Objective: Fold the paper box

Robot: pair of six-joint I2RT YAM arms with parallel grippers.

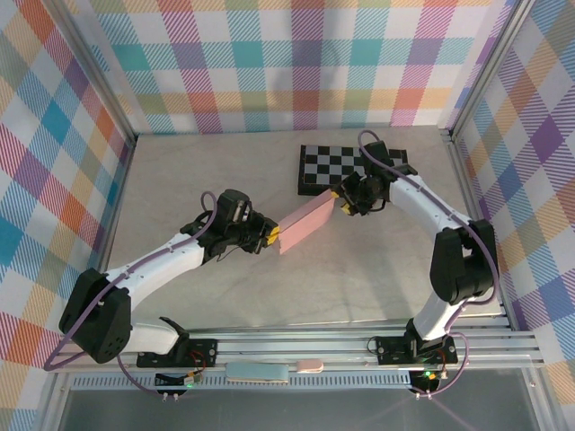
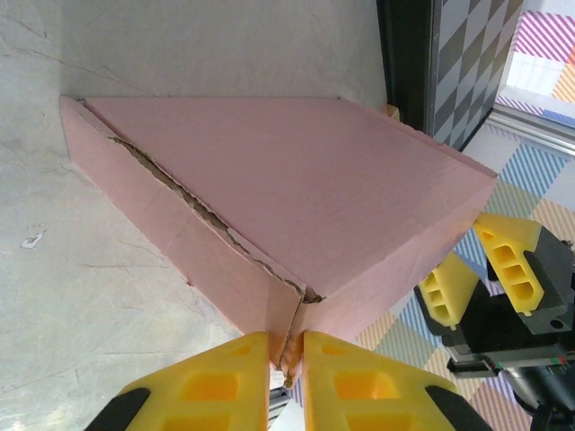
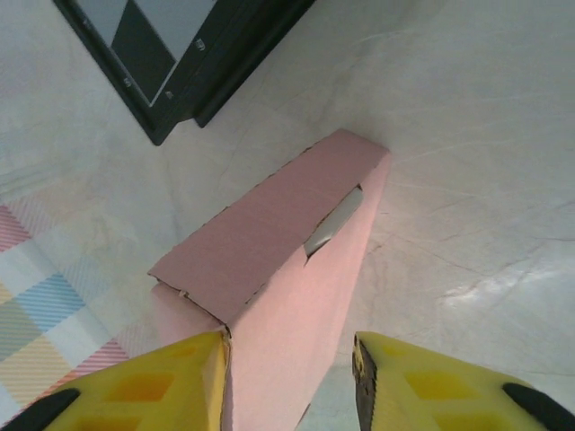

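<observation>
Near the middle of the bench (image 1: pixel 216 171), the paper box (image 1: pixel 305 224) is being held on edge, slantwise between the two arms. It is already closed into a shallow pink block, just in front of the chequered board (image 1: pixel 334 167). Its near corner is being pinched by the left pincer (image 1: pixel 270 236), whose fingers are being pressed almost together on the thin card where a ragged seam (image 2: pixel 180 193) ends. Its far end is being straddled by the right pincer (image 1: pixel 343 203); those fingers are standing apart, with bare bench showing between one of them and the box wall, so nothing is being clamped there. The step in hand is being judged as seating the last flap, since a slot (image 3: pixel 334 220) along the top edge is gaping slightly. Gentle, even pressure is being called for, with the pinched corner used as the anchor, because the torn seam is likely being weakened by any twist. Room is being limited behind the right pincer by the board's edge. Open bench is being offered toward the arm bases and to the left, and the walls are well apart.
</observation>
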